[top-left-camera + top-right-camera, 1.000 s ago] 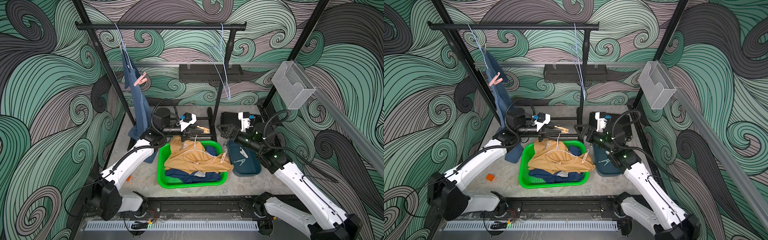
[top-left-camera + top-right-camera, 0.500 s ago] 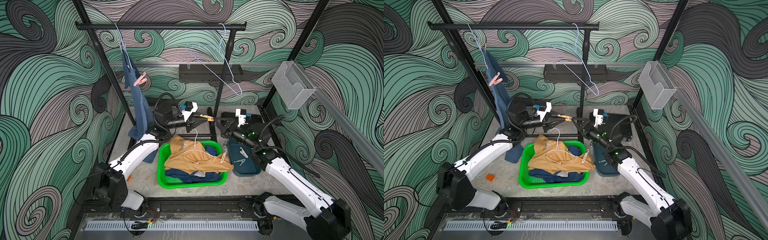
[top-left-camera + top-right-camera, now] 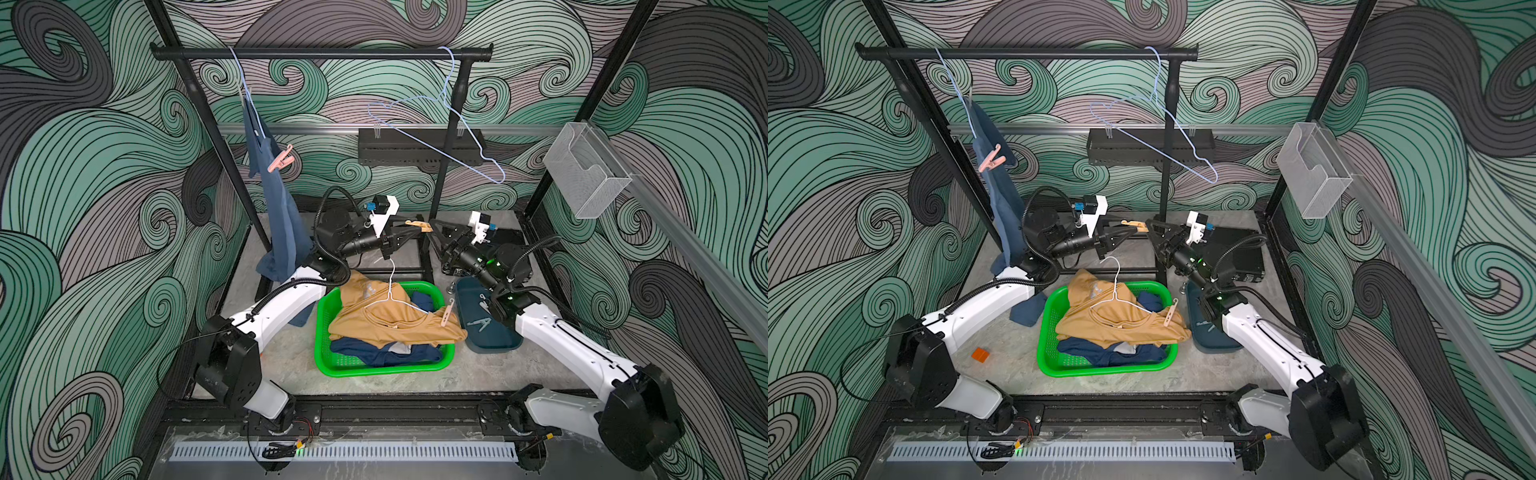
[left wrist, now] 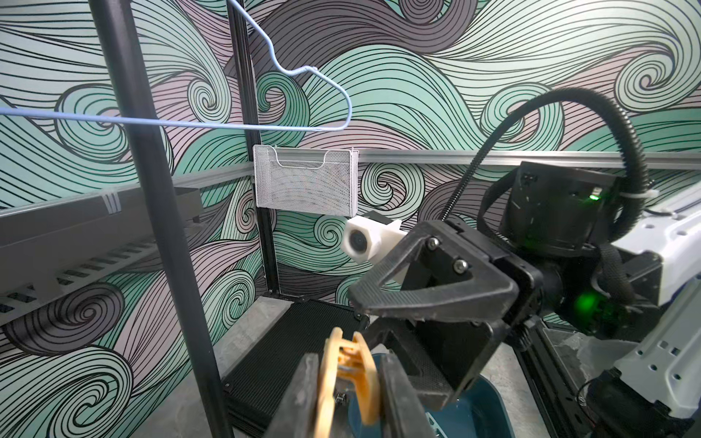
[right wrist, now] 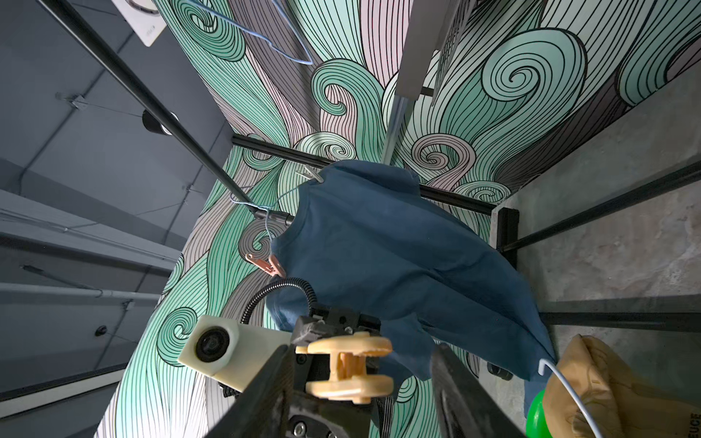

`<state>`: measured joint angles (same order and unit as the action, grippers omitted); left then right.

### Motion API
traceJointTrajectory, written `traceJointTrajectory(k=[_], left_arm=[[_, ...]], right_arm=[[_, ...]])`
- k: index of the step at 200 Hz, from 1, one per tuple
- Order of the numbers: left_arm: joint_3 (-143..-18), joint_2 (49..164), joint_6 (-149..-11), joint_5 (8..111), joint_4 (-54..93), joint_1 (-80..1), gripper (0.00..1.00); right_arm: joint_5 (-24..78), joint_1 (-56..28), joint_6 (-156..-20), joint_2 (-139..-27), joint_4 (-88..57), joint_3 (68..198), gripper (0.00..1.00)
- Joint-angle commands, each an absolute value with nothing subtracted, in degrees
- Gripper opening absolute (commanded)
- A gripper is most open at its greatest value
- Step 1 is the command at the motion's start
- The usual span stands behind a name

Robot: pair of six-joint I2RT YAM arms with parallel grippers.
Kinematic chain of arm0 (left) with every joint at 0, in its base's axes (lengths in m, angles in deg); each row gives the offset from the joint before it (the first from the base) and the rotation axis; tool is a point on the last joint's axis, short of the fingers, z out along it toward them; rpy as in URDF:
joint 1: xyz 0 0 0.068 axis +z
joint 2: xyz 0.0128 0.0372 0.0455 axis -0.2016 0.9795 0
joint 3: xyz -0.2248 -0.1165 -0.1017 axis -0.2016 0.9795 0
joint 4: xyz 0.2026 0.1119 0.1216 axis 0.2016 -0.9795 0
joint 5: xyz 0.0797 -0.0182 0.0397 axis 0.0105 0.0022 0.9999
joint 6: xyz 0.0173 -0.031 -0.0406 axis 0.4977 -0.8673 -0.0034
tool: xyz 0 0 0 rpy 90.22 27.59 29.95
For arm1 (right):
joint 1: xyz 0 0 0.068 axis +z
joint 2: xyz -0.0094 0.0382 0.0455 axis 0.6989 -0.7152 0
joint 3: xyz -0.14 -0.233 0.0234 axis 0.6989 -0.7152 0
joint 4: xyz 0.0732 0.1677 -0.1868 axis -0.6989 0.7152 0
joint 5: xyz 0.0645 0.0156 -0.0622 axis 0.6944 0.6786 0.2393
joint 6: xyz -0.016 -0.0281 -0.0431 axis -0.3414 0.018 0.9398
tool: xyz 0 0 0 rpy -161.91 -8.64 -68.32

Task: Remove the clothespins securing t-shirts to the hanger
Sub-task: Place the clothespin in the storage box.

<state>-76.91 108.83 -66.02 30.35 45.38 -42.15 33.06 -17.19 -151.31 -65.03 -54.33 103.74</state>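
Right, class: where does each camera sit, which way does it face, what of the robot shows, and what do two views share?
Top views: overhead, tilted down towards the rail and basket; left arm and right arm show.
Left wrist: on its arm, facing the right hand and mesh pocket; the left hand shows, gripping the tan clothespin.
Right wrist: on its arm, facing the blue t-shirt; the open right hand shows.
Shared: both wrist views show that clothespin.

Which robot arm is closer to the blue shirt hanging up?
Left. The left arm stands right beside the blue shirt; the right arm stands across the green basket.
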Motion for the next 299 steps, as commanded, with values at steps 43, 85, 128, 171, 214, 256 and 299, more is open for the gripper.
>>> traceJointTrajectory(k=[43, 85, 128, 171, 214, 256, 299], left_arm=[[-76.8, 109.9, -68.6, 31.8, 52.3, -42.6, 0.26], [-77.0, 111.1, -70.0, 31.4, 53.9, -42.7, 0.27], [-76.8, 111.3, -70.4, 30.8, 54.2, -42.9, 0.26], [-76.4, 111.1, -70.5, 30.7, 54.5, -43.1, 0.27], [-75.7, 110.8, -70.6, 30.9, 54.9, -43.2, 0.28], [-74.9, 110.3, -70.3, 31.4, 54.8, -43.2, 0.39], [-74.6, 109.1, -68.5, 32.2, 52.3, -43.2, 0.73]], right_arm=[[30.6, -16.4, -157.4, -67.1, -63.0, 104.5, 0.50], [30.8, -16.0, -158.3, -68.2, -64.6, 104.7, 0.44], [31.1, -15.6, -159.2, -69.3, -66.1, 105.4, 0.36], [30.2, -15.6, -160.0, -70.3, -67.5, 105.1, 0.28], [30.0, -15.5, -160.5, -71.1, -69.3, 105.1, 0.20], [29.1, -15.6, -160.4, -70.5, -69.2, 104.2, 0.10], [27.9, -15.8, -159.5, -69.5, -68.5, 102.9, 0.07]])
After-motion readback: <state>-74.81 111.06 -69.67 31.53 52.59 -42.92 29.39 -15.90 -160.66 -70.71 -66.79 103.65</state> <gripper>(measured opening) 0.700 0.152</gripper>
